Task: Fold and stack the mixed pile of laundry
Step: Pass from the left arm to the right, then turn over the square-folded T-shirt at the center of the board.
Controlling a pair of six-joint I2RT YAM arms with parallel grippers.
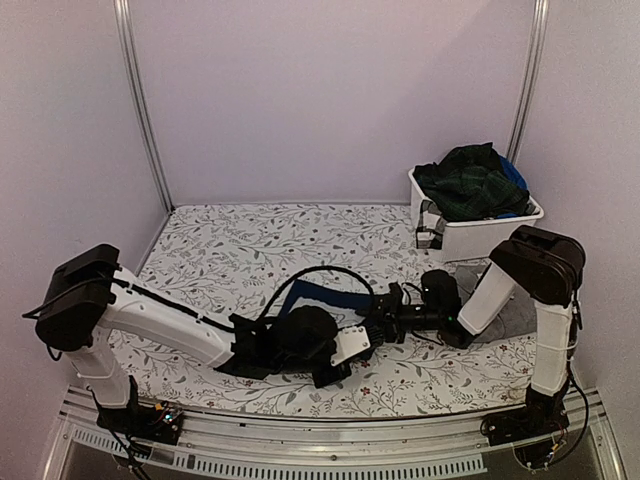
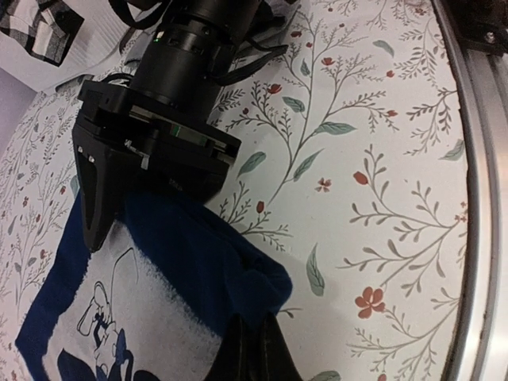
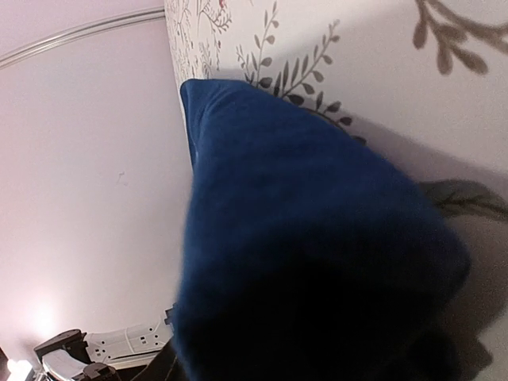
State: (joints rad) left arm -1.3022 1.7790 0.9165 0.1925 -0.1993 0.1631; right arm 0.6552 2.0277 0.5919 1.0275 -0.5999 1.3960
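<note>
A navy blue garment [image 1: 312, 296] with a white print [image 2: 119, 317] lies flat at the table's middle. My left gripper [image 2: 255, 324] is shut on its near corner, where the cloth bunches at the fingertips. My right gripper [image 2: 151, 208] faces it at the garment's far edge. Its jaws stand apart with navy cloth between them, one finger [image 2: 98, 208] lying over the fabric. In the right wrist view a fold of the navy garment [image 3: 317, 238] fills the lower middle of the frame and hides the fingers. A grey garment [image 1: 512, 305] lies under my right arm. A dark green plaid garment [image 1: 470, 182] sits in the bin.
The white plastic bin [image 1: 480, 235] stands at the back right, heaped with clothes. The floral table cloth [image 1: 220, 250] covers the table. A metal rail [image 2: 476, 198] runs along the near edge. Both arms meet low over the table's middle.
</note>
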